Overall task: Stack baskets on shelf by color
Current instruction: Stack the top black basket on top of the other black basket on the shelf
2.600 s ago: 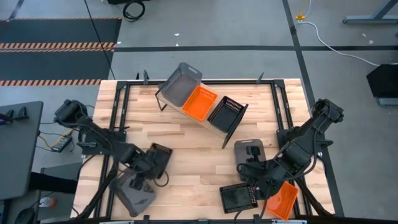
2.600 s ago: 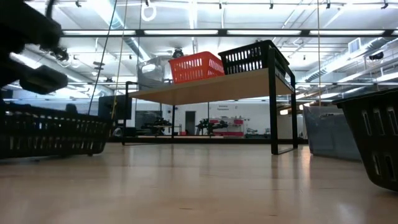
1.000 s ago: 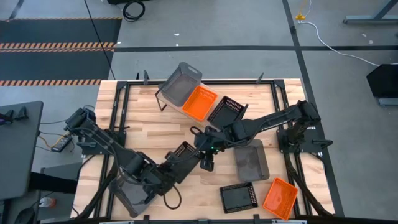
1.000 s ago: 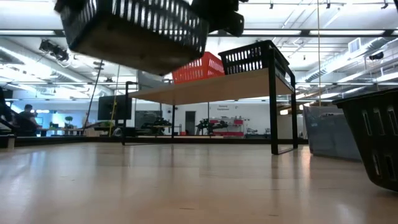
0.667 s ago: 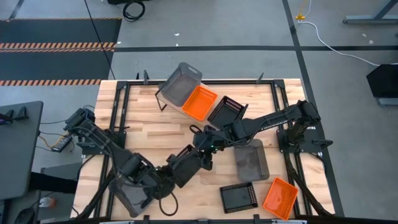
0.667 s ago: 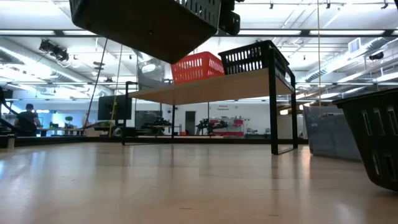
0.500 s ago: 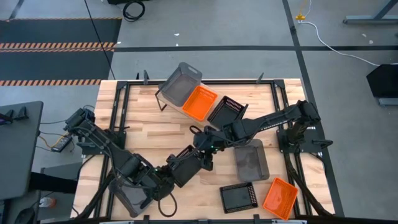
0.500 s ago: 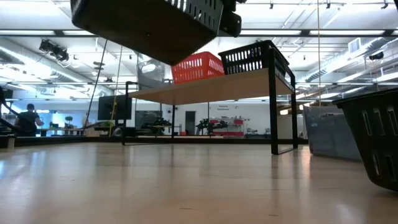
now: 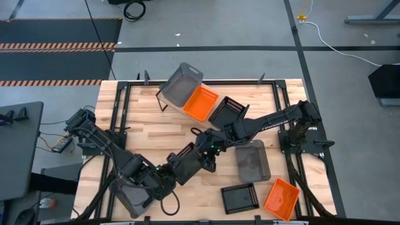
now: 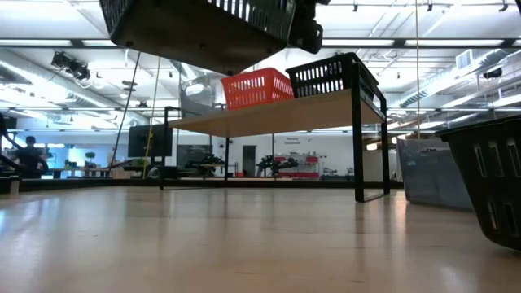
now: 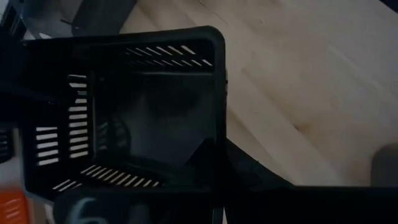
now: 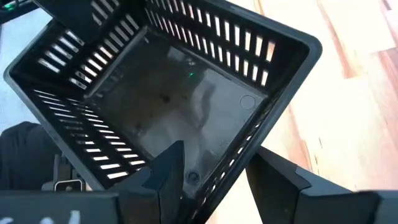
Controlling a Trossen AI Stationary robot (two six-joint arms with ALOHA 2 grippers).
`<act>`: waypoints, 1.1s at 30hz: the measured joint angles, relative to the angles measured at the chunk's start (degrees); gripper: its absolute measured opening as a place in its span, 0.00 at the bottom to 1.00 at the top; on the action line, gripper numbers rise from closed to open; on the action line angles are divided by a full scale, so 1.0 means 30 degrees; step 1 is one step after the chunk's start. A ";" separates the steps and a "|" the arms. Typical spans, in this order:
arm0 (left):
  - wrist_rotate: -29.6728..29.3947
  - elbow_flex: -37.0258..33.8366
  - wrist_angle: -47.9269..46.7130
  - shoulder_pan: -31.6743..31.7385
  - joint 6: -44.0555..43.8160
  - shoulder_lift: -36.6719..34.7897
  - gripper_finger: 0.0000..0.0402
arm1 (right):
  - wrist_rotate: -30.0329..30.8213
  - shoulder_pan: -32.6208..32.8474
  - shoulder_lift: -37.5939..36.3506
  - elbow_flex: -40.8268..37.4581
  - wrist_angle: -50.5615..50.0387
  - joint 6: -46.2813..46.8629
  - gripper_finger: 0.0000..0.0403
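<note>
Black slotted basket (image 9: 185, 165) held up off the tabletop (image 9: 162, 134) mid-table, both arms on it. Left gripper (image 9: 170, 170) clamped tight on one wall – in the left wrist view the basket (image 11: 124, 112) fills the space just ahead of its jaws, open side toward the camera. Right gripper (image 9: 203, 157) at the opposite wall, jaws fairly wide and straddling the rim – one finger (image 12: 168, 168) inside, the other outside; firm grip or not, cannot tell. Low view: the basket (image 10: 203, 28) hangs tilted, clear of the wood. Shelf (image 9: 187, 115) well beyond both jaws, carrying a grey basket (image 9: 181, 84), an orange basket (image 9: 200, 103) and a black basket (image 9: 228, 114) side by side.
</note>
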 joint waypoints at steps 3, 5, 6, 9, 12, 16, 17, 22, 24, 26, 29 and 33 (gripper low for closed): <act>-0.0526 0.0000 0.0064 -0.0117 0.0008 0.0000 0.03 | 0.0289 -0.0029 0.0000 0.0000 0.0032 -0.0433 0.42; -0.0620 0.0000 0.0060 -0.0131 0.0008 0.0000 0.03 | 0.0546 -0.0029 0.0000 0.0000 0.0003 -0.0793 0.41; -0.0620 0.0000 0.0077 -0.0131 0.0003 0.0000 0.03 | 0.0579 -0.0029 0.0000 0.0000 -0.0016 -0.0986 0.39; -0.0678 0.0000 0.0176 -0.0131 -0.0074 0.0000 0.05 | 0.0710 -0.0015 0.0006 0.0000 -0.0014 -0.1440 0.29; -0.0700 0.0000 0.0494 -0.0131 -0.0538 0.0000 0.09 | 0.0982 -0.0036 0.0007 0.0000 0.0007 -0.1783 0.14; -0.0695 0.0000 0.0981 -0.0133 -0.0982 0.0000 0.16 | 0.1026 -0.0066 0.0022 0.0003 0.0009 -0.2353 0.03; -0.0555 0.0000 0.1066 -0.0139 -0.0975 0.0000 0.18 | 0.0991 -0.0066 0.0022 0.0002 -0.0110 -0.2449 0.04; -0.0606 0.0000 0.1682 -0.0130 -0.1029 -0.0007 0.28 | 0.0648 -0.0015 0.0022 0.0007 -0.0500 -0.2702 0.02; -0.1148 0.0000 0.1880 -0.0110 -0.1042 -0.0007 0.32 | 0.0801 -0.0022 0.0022 0.0007 -0.0803 -0.2757 0.02; -0.1672 0.0152 0.1799 -0.0125 -0.1049 -0.0015 0.36 | 0.0967 -0.0013 0.0022 0.0007 -0.0926 -0.2700 0.02; -0.2420 0.0725 0.1267 -0.0114 -0.1071 -0.0044 0.40 | 0.0736 0.0016 -0.0043 0.0056 -0.1214 -0.2970 0.02; -0.3352 0.1959 0.0707 -0.0190 -0.1095 -0.0046 0.44 | 0.0812 0.0058 -0.0124 0.0500 -0.1537 -0.2916 0.02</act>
